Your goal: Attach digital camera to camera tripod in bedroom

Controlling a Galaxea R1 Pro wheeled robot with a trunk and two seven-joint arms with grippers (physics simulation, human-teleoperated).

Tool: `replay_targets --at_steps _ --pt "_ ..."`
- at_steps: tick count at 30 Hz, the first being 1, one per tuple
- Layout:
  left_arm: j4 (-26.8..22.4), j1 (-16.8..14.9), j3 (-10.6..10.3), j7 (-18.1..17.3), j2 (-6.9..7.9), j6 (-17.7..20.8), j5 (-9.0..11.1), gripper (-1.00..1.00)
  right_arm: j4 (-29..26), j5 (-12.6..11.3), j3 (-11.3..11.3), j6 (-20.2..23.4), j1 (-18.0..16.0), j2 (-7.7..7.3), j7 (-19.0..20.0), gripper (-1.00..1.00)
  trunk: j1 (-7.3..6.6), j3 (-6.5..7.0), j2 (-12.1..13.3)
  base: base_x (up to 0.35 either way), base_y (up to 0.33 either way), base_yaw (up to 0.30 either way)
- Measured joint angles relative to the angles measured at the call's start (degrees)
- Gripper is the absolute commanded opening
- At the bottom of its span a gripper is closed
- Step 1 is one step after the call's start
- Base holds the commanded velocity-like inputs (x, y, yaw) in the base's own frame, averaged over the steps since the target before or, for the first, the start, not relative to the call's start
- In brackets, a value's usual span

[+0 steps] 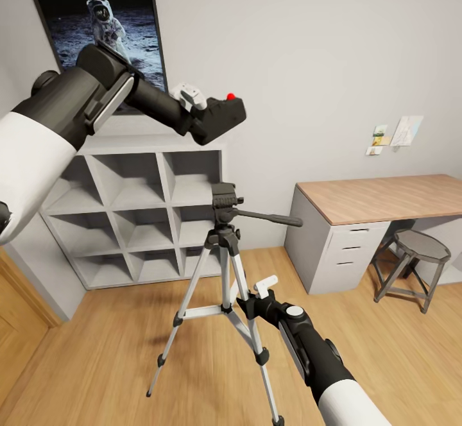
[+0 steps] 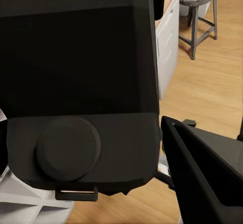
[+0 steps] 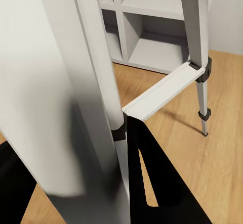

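Left gripper [image 1: 206, 118] clamped on digital camera [image 1: 221, 117] — carried above and apart from camera tripod [image 1: 226, 265] head. Right gripper [image 1: 247, 302] grasps tripod leg. Pickup done — lowering, mounting left.

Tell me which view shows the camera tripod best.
The head view: the camera tripod stands whole on the wood floor, black head and pan handle on top, the right gripper at one leg. The right wrist view gives blurred close-ups of its silver legs and a brace. The left wrist view is mostly the digital camera.
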Motion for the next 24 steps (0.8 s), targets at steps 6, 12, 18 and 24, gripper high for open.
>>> replay_targets --at_steps 6,12,18,24 --pt "-1.5 0.0 -0.2 -0.3 0.61 -1.3 -0.2 -1.0 0.0 -0.1 0.0 0.0 0.0 -0.05 0.0 -1.0 0.0 0.0 0.0 0.0 0.0 0.0" --pt "-1.8 0.0 -1.3 -2.1 1.53 -2.6 -0.6 -1.0 0.0 -0.1 0.0 0.0 0.0 -0.03 -0.1 -1.0 0.0 0.0 0.0 0.0 0.0 0.0" --pt "-1.9 0.0 -3.3 -3.9 1.72 -3.8 -2.2 -1.0 0.0 -0.2 0.0 0.0 0.0 -0.05 -0.1 -1.0 0.0 0.0 0.0 0.0 0.0 0.0" --pt "-1.2 0.0 -5.3 -5.7 1.92 -5.0 -2.8 -1.0 0.0 -0.2 0.0 0.0 0.0 0.0 -0.1 -1.0 0.0 0.0 0.0 0.0 0.0 0.0"
